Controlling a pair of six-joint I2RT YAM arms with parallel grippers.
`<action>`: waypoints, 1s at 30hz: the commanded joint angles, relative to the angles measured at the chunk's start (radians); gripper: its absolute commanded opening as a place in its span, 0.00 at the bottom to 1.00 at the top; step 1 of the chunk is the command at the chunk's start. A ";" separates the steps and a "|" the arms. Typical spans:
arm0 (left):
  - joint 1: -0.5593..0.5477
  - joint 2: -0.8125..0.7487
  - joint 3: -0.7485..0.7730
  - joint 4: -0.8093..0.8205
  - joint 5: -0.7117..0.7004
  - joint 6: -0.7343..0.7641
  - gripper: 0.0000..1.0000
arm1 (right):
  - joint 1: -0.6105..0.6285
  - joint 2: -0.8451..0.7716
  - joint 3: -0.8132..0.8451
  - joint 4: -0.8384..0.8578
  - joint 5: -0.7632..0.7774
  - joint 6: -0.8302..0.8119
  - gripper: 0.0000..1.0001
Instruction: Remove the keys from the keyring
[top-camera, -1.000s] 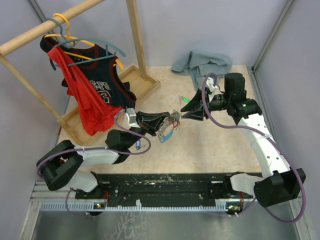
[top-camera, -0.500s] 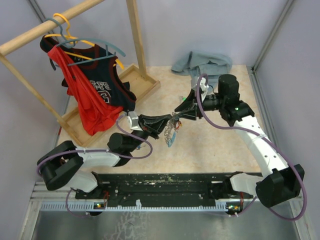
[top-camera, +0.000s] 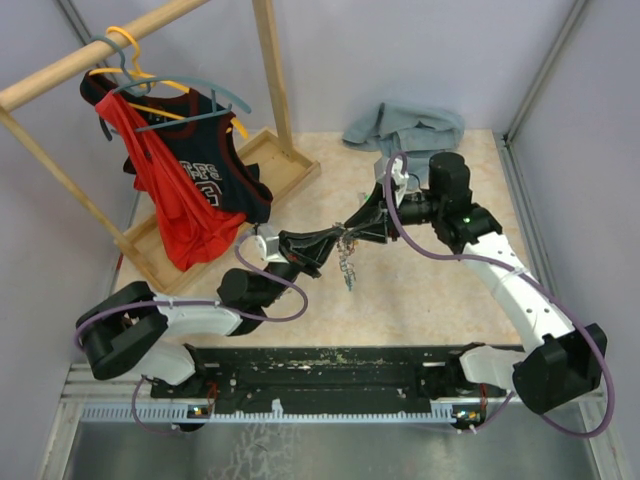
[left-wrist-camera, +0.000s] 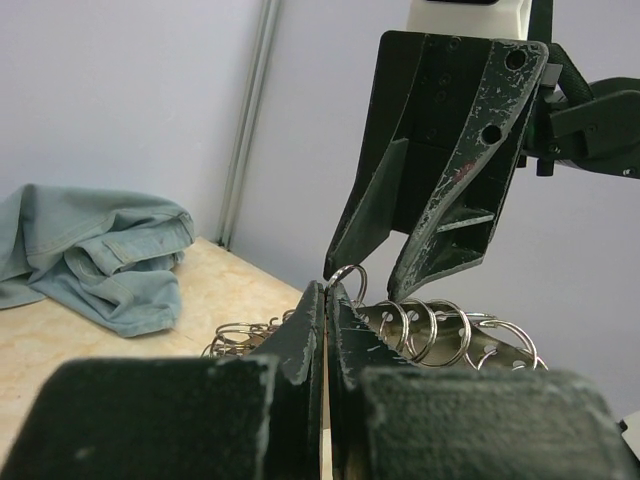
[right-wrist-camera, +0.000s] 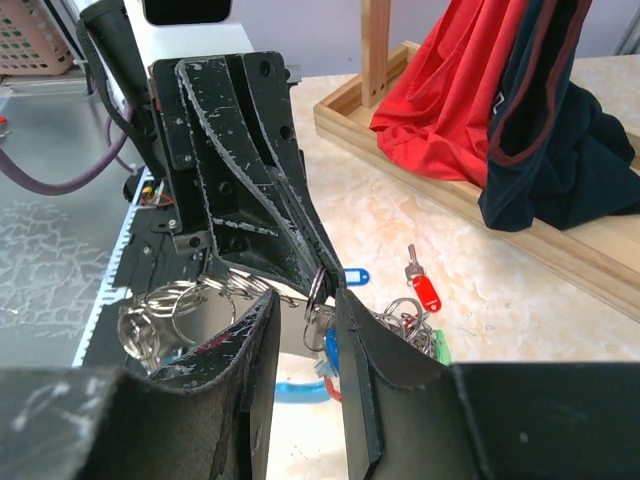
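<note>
Here we see the left gripper (top-camera: 336, 238) clamped shut on the keyring (left-wrist-camera: 347, 277) above the table (top-camera: 420, 290), the keys (top-camera: 348, 270) dangling beneath, while the right gripper (top-camera: 354, 229), partly open and empty, straddles that ring from the far right, tip to tip.

Bright, even light, faint soft shadows on the table (top-camera: 430, 290), left gripper (left-wrist-camera: 325, 300) and right gripper (right-wrist-camera: 305, 300) blurred nearest the lens

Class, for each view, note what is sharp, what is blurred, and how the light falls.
Left wrist view: own fingers blurred, right tool sharp, scratches clear. Right wrist view: own fingers blurred, left tool crisp. Top external: even light, faint shadows; keys too small to resolve.
</note>
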 joint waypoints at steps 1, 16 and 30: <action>-0.009 0.000 0.006 0.228 -0.034 0.012 0.00 | 0.019 0.000 -0.002 0.039 0.013 0.009 0.28; -0.010 -0.022 -0.031 0.245 0.060 0.037 0.00 | 0.021 -0.007 0.076 -0.137 0.033 -0.143 0.00; 0.172 -0.359 0.000 -0.451 0.464 0.183 0.34 | 0.025 0.014 0.239 -0.571 0.094 -0.564 0.00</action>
